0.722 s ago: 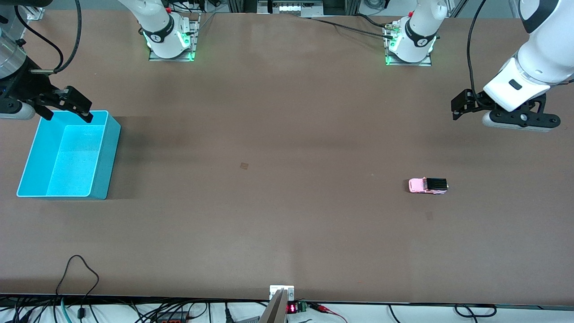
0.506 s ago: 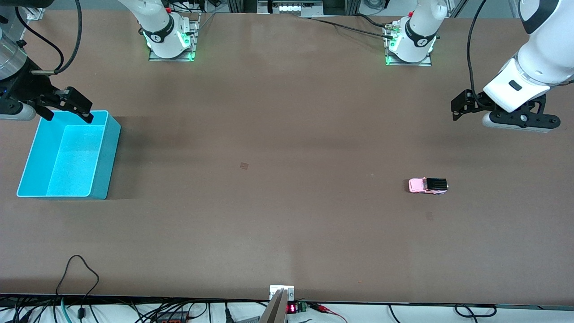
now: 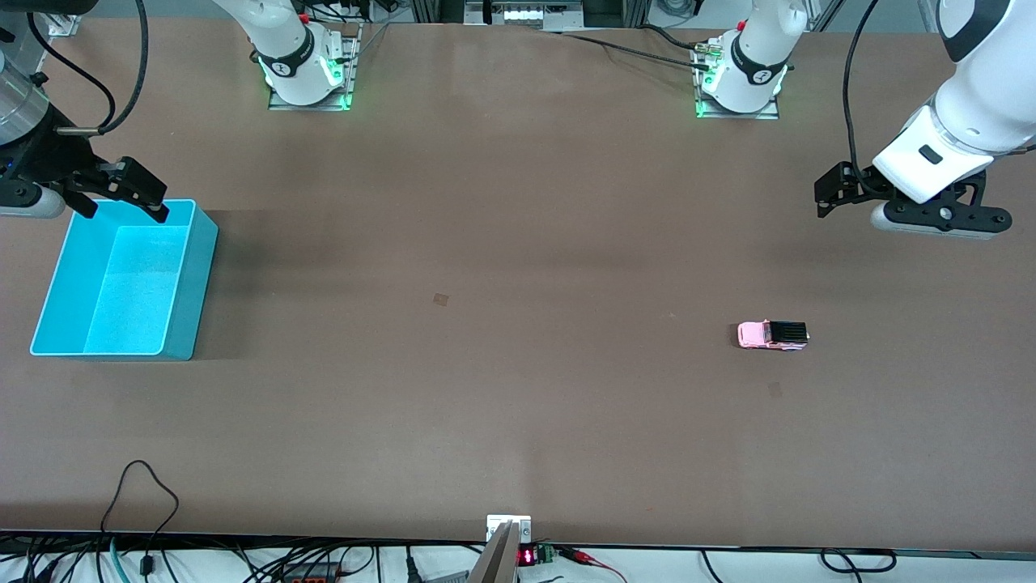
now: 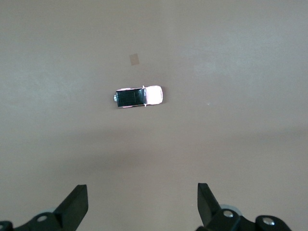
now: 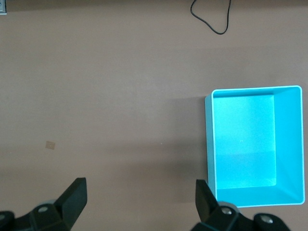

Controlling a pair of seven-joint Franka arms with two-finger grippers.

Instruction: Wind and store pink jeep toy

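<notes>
The pink jeep toy (image 3: 773,334) stands on its wheels on the brown table, toward the left arm's end. It also shows in the left wrist view (image 4: 139,97), ahead of the open, empty fingers. My left gripper (image 3: 834,193) hangs in the air over bare table, apart from the jeep and nearer to the arm bases than it. My right gripper (image 3: 121,209) is open and empty in the air over the blue bin's (image 3: 198,275) rim nearest the arm bases. The right wrist view shows the empty bin (image 5: 209,144) beside my open right gripper (image 5: 139,199).
Both arm bases (image 3: 307,73) stand along the table edge farthest from the front camera. Small square marks (image 3: 439,299) lie on the table. Cables (image 3: 146,486) run along the nearest edge. The bin sits at the right arm's end.
</notes>
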